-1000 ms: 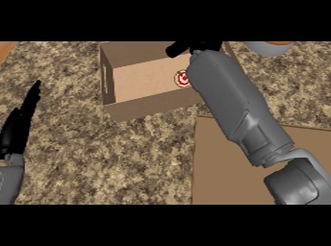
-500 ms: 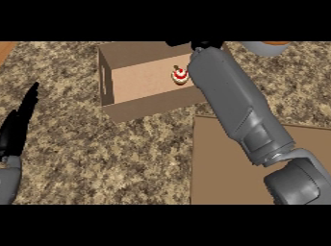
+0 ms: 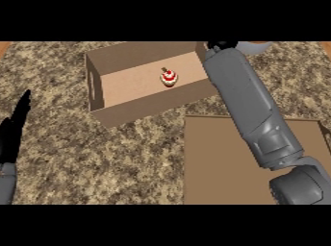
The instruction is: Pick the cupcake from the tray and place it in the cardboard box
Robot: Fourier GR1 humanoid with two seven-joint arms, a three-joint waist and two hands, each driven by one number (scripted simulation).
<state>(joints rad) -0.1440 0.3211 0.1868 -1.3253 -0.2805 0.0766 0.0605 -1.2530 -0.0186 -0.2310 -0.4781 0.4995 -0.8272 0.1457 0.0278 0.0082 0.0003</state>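
Inside cardboard box [image 3: 136,113], cupcake [image 3: 169,78] stands upright; left hand [image 3: 6,139] straight-fingered, right hand [image 3: 222,45] unclear.

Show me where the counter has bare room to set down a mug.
Widest free patch: the counter between the left hand, the box front and the tray. The box floor left of the cupcake is also bare, as is the tray's left half. Crowded: the box's right side, where the right arm crosses.

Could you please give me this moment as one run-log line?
cupcake: inside cardboard box | tray: no cupcake | right hand: at box's far right corner | left hand: open, left edge
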